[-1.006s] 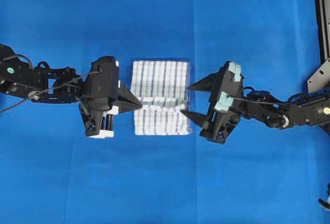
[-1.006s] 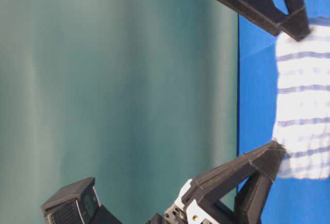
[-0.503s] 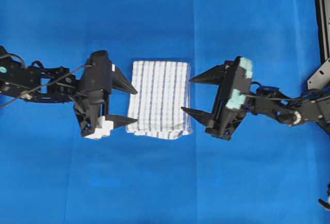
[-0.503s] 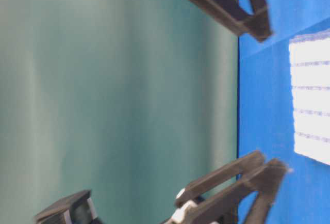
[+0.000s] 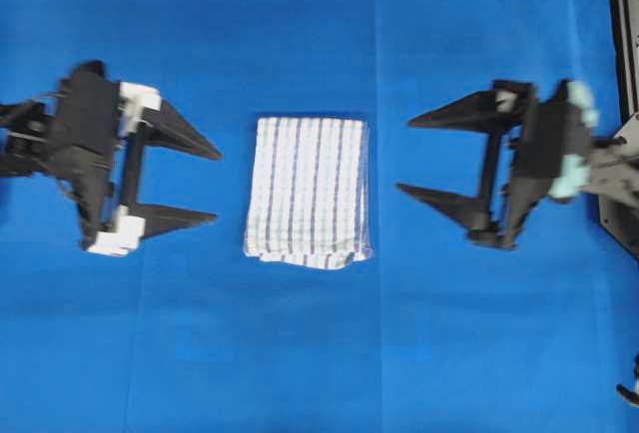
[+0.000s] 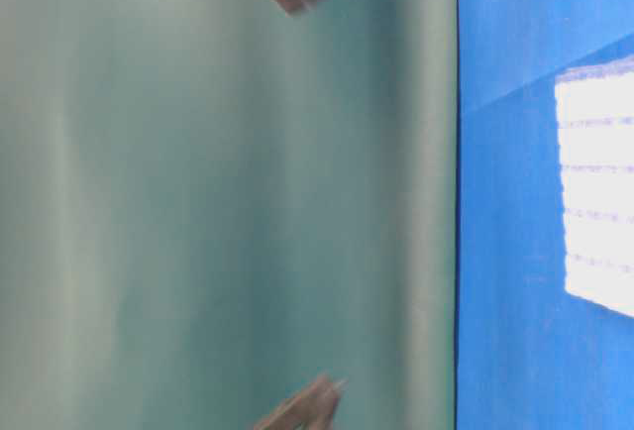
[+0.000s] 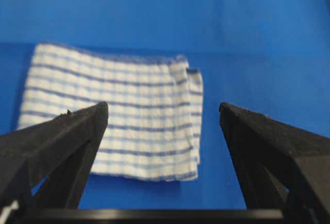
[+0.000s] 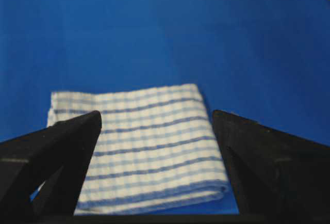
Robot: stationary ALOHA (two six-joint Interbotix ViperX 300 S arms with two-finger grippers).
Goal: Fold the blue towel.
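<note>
The blue towel [image 5: 310, 192] lies folded into a small rectangle at the middle of the blue covering, white with thin blue stripes; it also shows flat in the left wrist view [image 7: 116, 108], the right wrist view [image 8: 149, 144] and at the right edge of the table-level view [image 6: 594, 187]. My left gripper [image 5: 218, 186] stands open well to the towel's left, nothing between its fingers. My right gripper [image 5: 402, 154] stands open to the towel's right, also holding nothing. Neither touches the cloth.
The solid blue table covering [image 5: 319, 353] spreads all round. A black metal frame [image 5: 621, 34] runs along the far right edge. A teal wall [image 6: 228, 192] fills the table-level view's left side.
The left gripper opened and let go of the towel, which settled flat. Both arms drew back outward, away from the cloth, left going left and right going right.
</note>
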